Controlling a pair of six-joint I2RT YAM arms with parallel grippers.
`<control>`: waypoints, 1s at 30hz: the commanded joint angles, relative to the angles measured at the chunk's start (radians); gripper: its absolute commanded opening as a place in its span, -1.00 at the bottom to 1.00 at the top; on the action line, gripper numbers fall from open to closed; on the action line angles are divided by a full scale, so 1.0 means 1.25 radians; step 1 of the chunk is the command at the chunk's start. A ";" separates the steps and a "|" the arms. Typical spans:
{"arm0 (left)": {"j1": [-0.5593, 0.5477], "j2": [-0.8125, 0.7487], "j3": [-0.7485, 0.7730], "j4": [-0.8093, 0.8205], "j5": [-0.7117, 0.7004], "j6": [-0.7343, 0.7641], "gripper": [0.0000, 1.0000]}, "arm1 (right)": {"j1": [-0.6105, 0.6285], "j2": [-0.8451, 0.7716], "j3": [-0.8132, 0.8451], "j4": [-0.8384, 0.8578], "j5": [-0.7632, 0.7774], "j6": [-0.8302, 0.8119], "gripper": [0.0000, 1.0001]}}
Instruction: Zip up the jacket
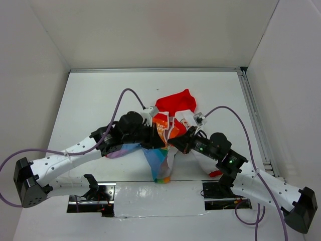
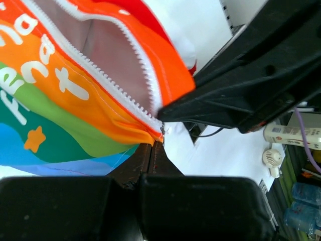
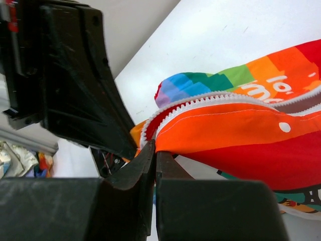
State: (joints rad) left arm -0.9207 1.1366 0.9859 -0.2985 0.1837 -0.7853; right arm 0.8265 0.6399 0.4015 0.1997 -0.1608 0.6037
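Note:
The jacket [image 1: 168, 131] lies bunched at mid-table, its red hood [image 1: 175, 102] toward the back and a rainbow-striped part [image 1: 160, 164] trailing toward the front. My left gripper [image 1: 153, 134] is shut on the jacket's orange edge at the bottom end of the zipper [image 2: 125, 85], whose white teeth stand apart above the closed jaws [image 2: 153, 146]. My right gripper [image 1: 176, 142] is shut on the orange fabric edge [image 3: 225, 125] just beside the white zipper teeth [image 3: 200, 100]. The two grippers almost touch, and each shows as a black block in the other's wrist view.
A white table [image 1: 95, 100] is enclosed by white walls, with a metal rail [image 1: 253, 118] along the right edge. Reflective tape [image 1: 150, 200] covers the front edge between the arm bases. Purple cables [image 1: 123, 98] arc over both arms.

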 commanded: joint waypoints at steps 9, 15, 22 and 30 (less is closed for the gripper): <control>-0.007 0.033 0.016 0.014 0.041 0.065 -1.00 | 0.005 -0.064 0.042 0.028 -0.062 -0.002 -1.00; -0.072 0.020 -0.007 0.051 0.041 0.113 -1.00 | 0.005 -0.030 0.056 0.017 -0.008 0.021 -1.00; -0.143 -0.012 -0.039 0.068 0.020 0.130 -1.00 | 0.005 -0.026 0.069 -0.016 0.120 0.047 -1.00; -0.149 -0.054 -0.077 0.099 0.046 0.120 -1.00 | 0.004 -0.010 0.090 -0.074 0.242 0.037 -1.00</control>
State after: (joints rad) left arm -1.0615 1.1091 0.9089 -0.1921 0.0891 -0.6304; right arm 0.8467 0.6193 0.4538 0.0563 -0.0673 0.6682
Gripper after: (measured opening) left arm 0.036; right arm 0.037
